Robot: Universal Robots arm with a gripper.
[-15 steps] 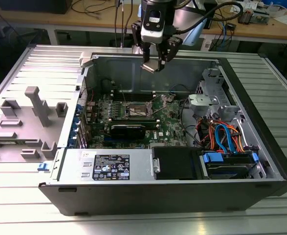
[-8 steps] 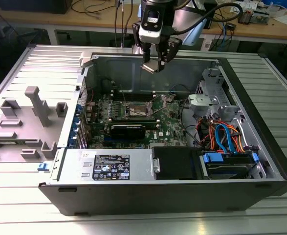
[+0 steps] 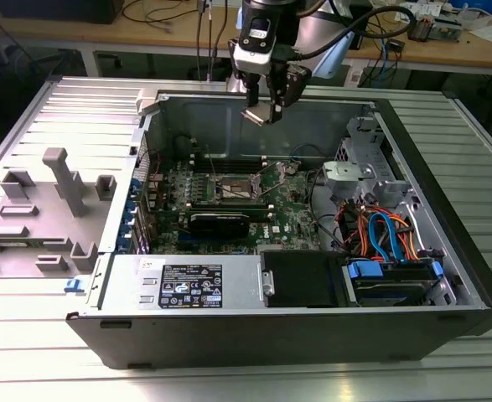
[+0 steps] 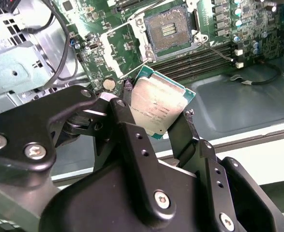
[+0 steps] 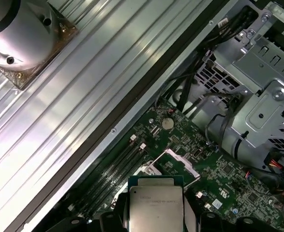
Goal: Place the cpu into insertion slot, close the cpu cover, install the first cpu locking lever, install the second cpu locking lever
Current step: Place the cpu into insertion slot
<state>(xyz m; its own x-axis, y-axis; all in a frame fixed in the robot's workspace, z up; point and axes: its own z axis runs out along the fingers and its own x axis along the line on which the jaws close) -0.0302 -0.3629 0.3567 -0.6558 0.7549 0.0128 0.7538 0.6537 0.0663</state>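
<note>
Closest in the second wrist view, the gripper (image 4: 154, 112) is seen pinched on the cpu (image 4: 158, 99). Its black fingers (image 4: 124, 121) are pressed against two opposite edges of the chip. The edge hold is probably chosen so that the grey metal top and the contact side underneath are left untouched, and so that the chip can be lowered flat. The green border of the chip is left exposed on the free sides.

Beyond the chip, the motherboard is seen with the insertion slot (image 4: 170, 30) lying open, its dark contact field bare inside the silver rim. The long memory slots (image 4: 204, 60) run just beside it. In the first wrist view, a silver frame taken to be the cpu cover (image 5: 182, 160) is seen past the held chip. It appears to be swung back, presumably so that the slot is left free for the chip; how its levers stand cannot be told.

In the exterior view, the chip is held well above the board, near the back wall of the computer case (image 3: 313, 322), and well apart from the slot. The height is judged to keep the gripper clear of the case walls and the cables (image 3: 380, 234). The case lies on its side on the ribbed metal worktop (image 3: 28, 352), so the board faces up and can be reached from above.
</note>
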